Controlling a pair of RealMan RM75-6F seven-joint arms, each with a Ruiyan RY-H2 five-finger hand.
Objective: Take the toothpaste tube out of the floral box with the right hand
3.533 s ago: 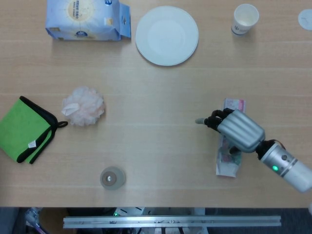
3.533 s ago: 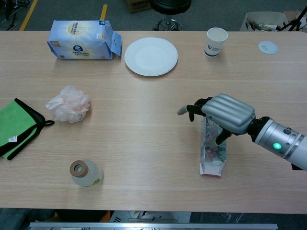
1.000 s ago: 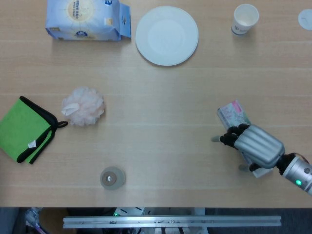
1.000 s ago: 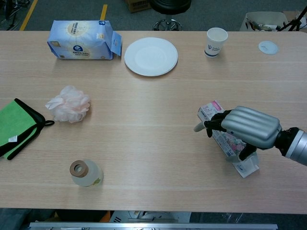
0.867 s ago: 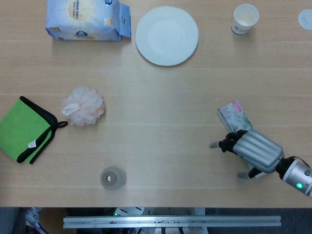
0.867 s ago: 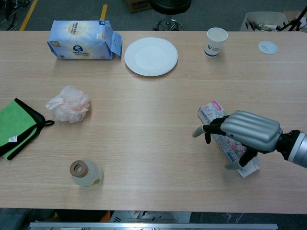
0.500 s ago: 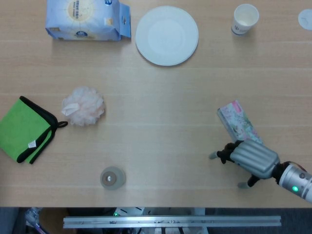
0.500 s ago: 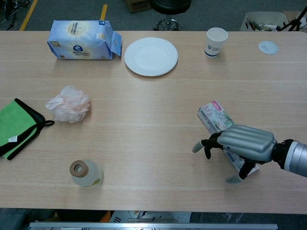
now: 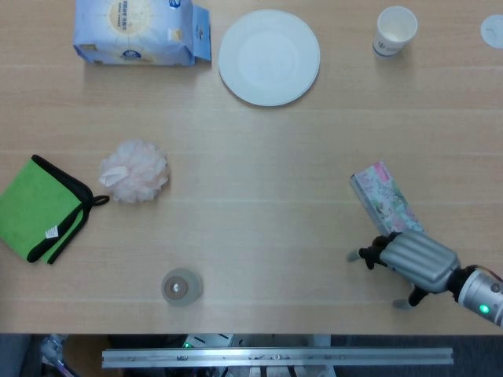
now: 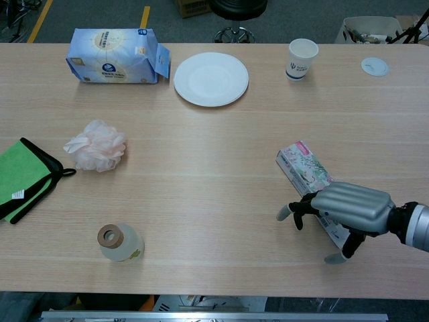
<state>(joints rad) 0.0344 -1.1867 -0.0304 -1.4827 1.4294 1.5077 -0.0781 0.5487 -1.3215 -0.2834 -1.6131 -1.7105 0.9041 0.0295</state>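
Head view: floral box (image 9: 385, 201) lies flat near the right edge of the worktop (image 9: 259, 165), angled, its near end under the right robot hand (image 9: 410, 260). The hand is palm-down, fingers (image 9: 363, 255) spread; whether it grips the box's near end cannot be told. Toothpaste tube not seen; presumably inside the box. White plate (image 9: 269, 56), paper cup (image 9: 394, 31) and tissue pack (image 9: 135, 32) sit along the far edge; pink bath pouf (image 9: 134, 170) and green cloth (image 9: 37, 208) at the left. Chest view: same right robot hand (image 10: 350, 209) over the box's (image 10: 303, 168) near end, fingertips touching the worktop (image 10: 201, 174). Small jar (image 10: 120, 243) near the front edge. Left robot hand out of frame.
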